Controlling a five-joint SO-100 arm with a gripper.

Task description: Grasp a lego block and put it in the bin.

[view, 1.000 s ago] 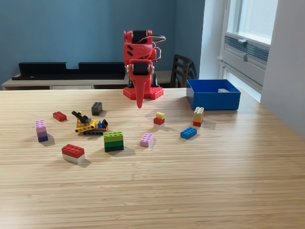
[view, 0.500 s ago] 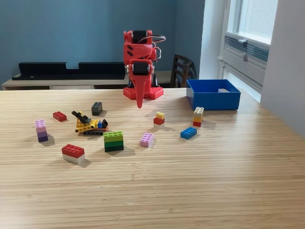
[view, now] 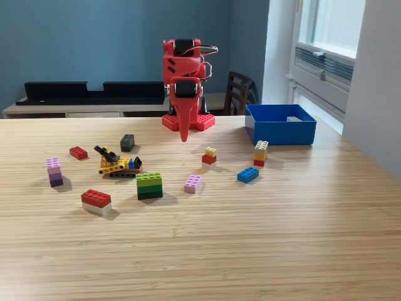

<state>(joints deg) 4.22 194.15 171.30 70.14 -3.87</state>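
Nothing has moved: my gripper (view: 183,135) still hangs with its jaws together, empty, above the desk (view: 250,238); no brick grasped, bin (view: 279,124) waiting.

Brightness: bright, even daylight across the wooden table (view: 250,238).
Source: window (view: 326,31) at 2 o'clock, pane washed out nearly white.
Shadows: soft and short, falling toward 3 o'clock beside each brick, as at the green brick (view: 150,185).
Glare: faint pale sheen on the tabletop toward 3 o'clock.
Focus: sharp from near edge to blue wall (view: 81,37); no motion blur.
Distortion: none noticeable; edges straight.
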